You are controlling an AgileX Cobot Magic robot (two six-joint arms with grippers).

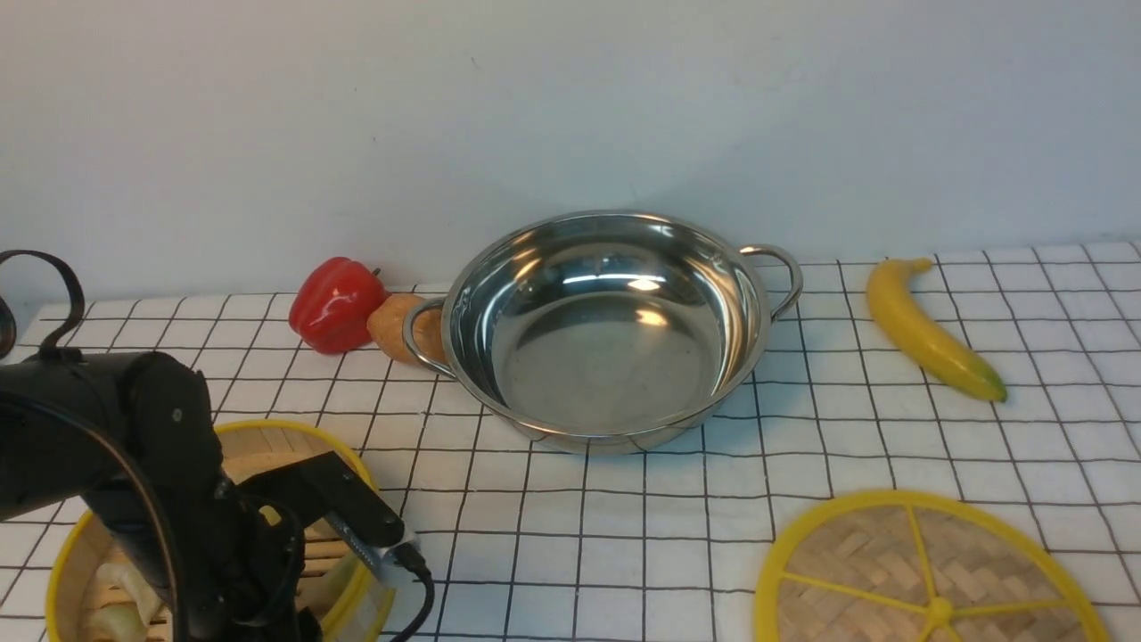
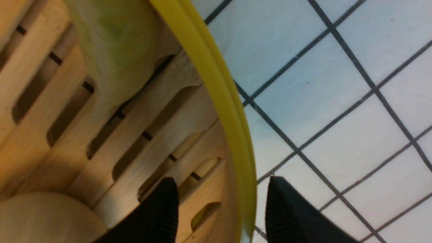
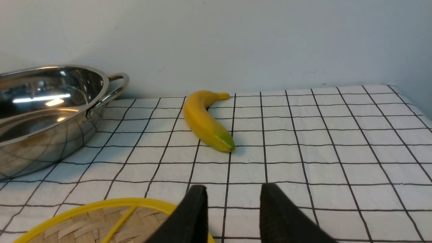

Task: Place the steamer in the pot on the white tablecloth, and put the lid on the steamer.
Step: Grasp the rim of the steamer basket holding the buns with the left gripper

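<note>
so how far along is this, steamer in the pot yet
Nothing finished yet: the pot is empty. In hand: the left claw is open astride the rim of the steamer, one finger inside, one outside, not clamped. Left: lift the steamer into the pot, then add the lid, lying on the tablecloth by the open right claw.
</note>
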